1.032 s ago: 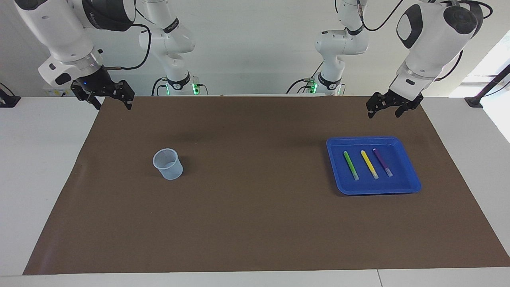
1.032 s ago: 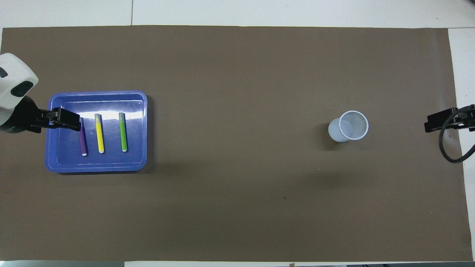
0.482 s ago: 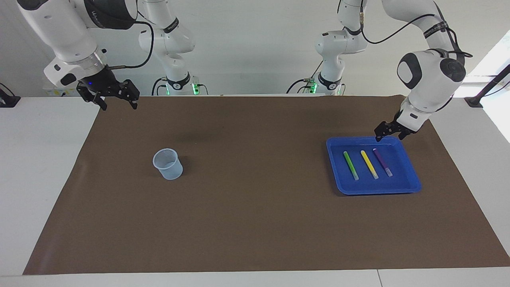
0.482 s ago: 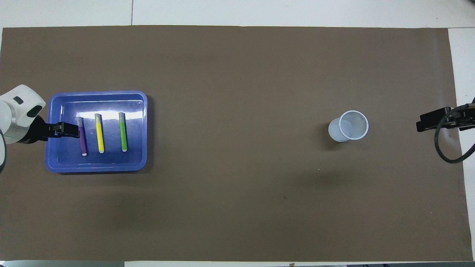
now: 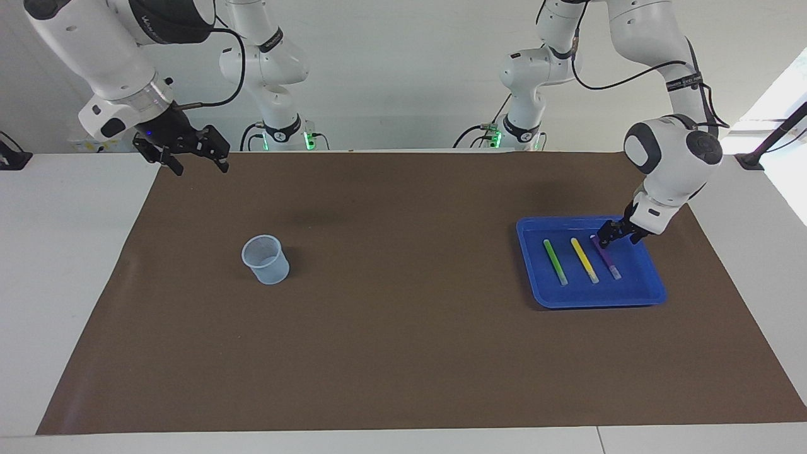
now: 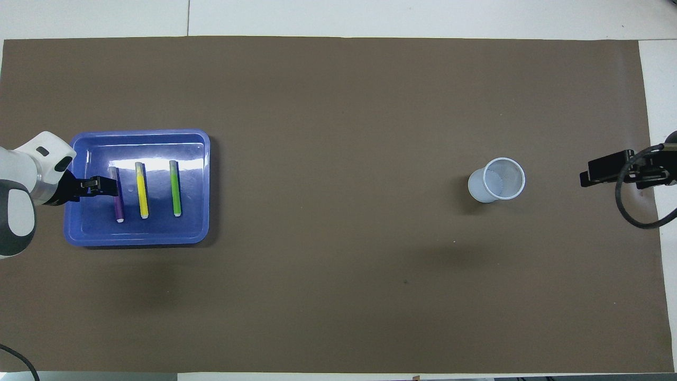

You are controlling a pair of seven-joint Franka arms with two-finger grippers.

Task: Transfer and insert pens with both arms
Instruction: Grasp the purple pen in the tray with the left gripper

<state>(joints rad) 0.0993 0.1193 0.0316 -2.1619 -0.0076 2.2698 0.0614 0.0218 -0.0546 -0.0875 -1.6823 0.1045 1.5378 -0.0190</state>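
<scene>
Lowered since a moment ago, my left gripper (image 5: 610, 238) straddles the purple pen (image 5: 606, 258), not yet clamped; all 3 pens lie in the blue tray (image 5: 649, 296). My right gripper (image 5: 195, 159) waits open, well apart from it.

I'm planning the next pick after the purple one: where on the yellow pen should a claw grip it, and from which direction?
Grip the yellow pen near the middle of its coloured barrel, coming straight down from above. It lies flat in the blue tray, so only its top and long sides are free. Set the fingers across its width, in the gaps toward the green pen and purple pen.
</scene>
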